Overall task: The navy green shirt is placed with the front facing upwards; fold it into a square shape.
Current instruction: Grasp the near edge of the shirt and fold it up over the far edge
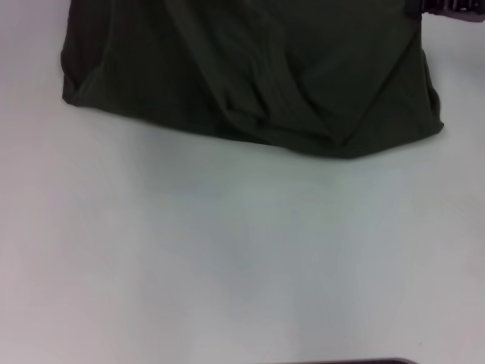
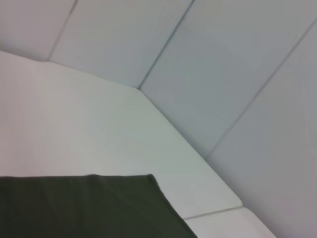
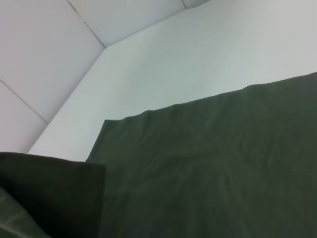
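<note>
Now we start with the table (image 1: 242, 258), a plain white surface filling most of the head view, with pale wall panels (image 2: 223, 59) behind it in the left wrist view.

Next in size is the shirt (image 1: 250, 68), dark olive green, lying at 12 o'clock in the head view, toward the far side of the table. Its near edge runs ragged from 10 o'clock down to a low point between 2 and 3 o'clock. We see bunched folds across the middle and rounded, doubled-over corners at both ends, so we judge it already partly folded. No lettering or label shows; only plain green cloth faces us. In the right wrist view the cloth lies mostly flat, with 1 raised flap close to the lens.

We judge it light, soft and limp: it will sag and wrinkle, not hold a crease by itself, and slide easily on the smooth table. We would pinch it at the 2 corners of an edge, both layers together, and carry them over evenly.

Smallest, a dark piece (image 1: 451, 7) at the top right edge of the head view is probably the right arm; we cannot tell what its gripper is doing. The left gripper appears nowhere, its camera showing only a flat shirt corner (image 2: 148, 181).
</note>
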`<state>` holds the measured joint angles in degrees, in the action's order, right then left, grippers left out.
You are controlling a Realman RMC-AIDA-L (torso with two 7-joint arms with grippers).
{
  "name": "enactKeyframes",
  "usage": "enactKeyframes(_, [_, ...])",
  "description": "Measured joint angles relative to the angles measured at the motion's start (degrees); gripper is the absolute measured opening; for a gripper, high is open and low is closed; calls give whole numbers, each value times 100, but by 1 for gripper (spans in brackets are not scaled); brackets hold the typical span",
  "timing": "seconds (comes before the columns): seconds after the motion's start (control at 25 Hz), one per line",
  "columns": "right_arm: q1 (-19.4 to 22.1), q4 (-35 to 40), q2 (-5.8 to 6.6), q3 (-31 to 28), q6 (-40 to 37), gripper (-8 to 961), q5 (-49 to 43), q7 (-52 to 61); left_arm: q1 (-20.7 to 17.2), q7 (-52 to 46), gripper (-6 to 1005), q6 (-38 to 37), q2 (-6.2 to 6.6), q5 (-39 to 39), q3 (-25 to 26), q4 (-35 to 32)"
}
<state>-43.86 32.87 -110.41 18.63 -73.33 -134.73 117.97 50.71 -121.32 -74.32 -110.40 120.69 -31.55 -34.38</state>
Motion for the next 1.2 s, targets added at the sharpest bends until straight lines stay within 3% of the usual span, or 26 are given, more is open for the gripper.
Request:
enactKeyframes(0.52, [-122, 129, 10, 227, 460, 3, 306, 123, -78, 64, 20, 810, -114, -131, 0, 56])
enactKeyframes(1.2, [-273, 47, -107, 925, 1250, 2, 598, 118, -337, 238, 20, 1444, -259, -439, 0, 64])
